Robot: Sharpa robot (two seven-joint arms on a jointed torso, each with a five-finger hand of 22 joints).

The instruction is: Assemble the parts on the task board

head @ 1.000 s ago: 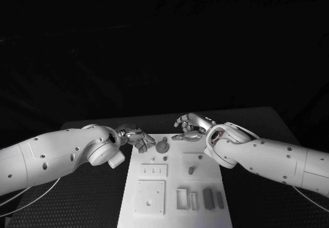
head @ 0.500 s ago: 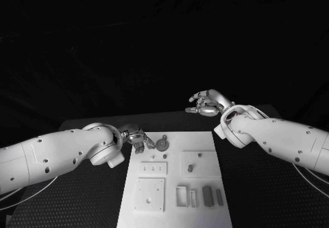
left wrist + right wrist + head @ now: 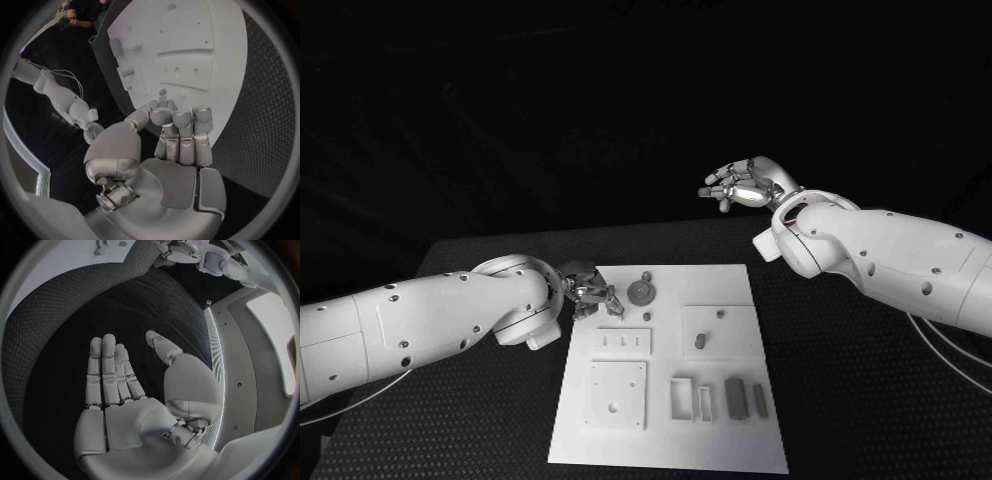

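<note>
The white task board (image 3: 718, 285) lies in the middle of the black table. A round grey part (image 3: 642, 293) sits near its far edge, and a small grey peg (image 3: 700, 341) stands in a square block further in. My left hand (image 3: 590, 292) rests at the board's far left corner, just left of the round part, its fingers curled in, most likely around a small part. The left wrist view shows that hand (image 3: 178, 140) bent over the board's (image 3: 187, 30) edge. My right hand (image 3: 744, 186) hangs high above the table's back, palm (image 3: 119, 405) flat, fingers apart, holding nothing.
Two grey bar parts (image 3: 734, 396) lie beside two empty white trays at the board's near right. A white square plate (image 3: 617, 395) takes up the near left. Bare black table (image 3: 877, 400) lies on both sides of the board.
My right hand has lifted from the board's far edge, up and back to well above the table. The left hand has stayed at the board's far left corner.
</note>
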